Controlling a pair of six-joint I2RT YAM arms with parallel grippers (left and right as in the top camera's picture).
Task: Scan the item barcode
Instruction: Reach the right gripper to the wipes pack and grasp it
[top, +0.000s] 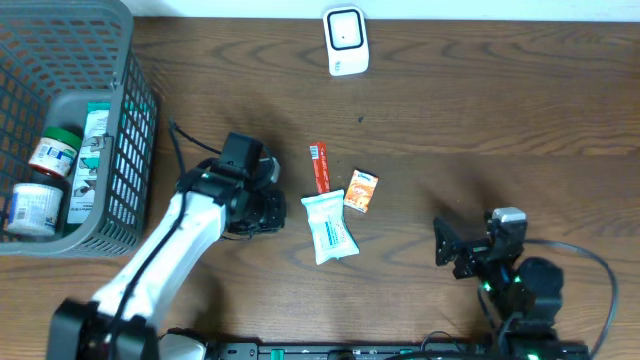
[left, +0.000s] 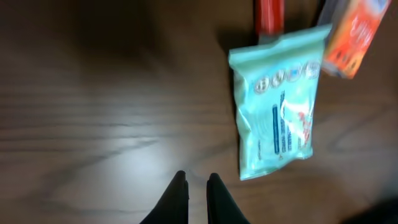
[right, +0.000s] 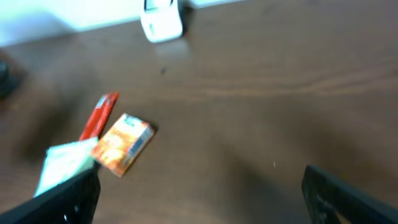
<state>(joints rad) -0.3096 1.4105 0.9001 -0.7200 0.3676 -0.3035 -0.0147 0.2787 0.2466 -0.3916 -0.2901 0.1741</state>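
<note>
Three items lie together mid-table: a teal packet (top: 328, 226) (left: 280, 106) (right: 65, 163), a small orange box (top: 361, 190) (left: 351, 36) (right: 124, 144) and a thin red stick (top: 318, 167) (left: 269, 15) (right: 99, 116). The white barcode scanner (top: 346, 41) (right: 161, 22) stands at the far edge. My left gripper (top: 272, 212) (left: 197, 186) is shut on nothing, hovering just left of the teal packet without touching it. To the right of the items, well apart from them, my right gripper (top: 455, 250) (right: 202, 199) stands wide open and empty.
A grey mesh basket (top: 125, 150) fills the far left corner and holds jars and a carton. Bare wood lies between the items and the scanner. The left arm's white link (top: 165, 250) runs diagonally from the near edge.
</note>
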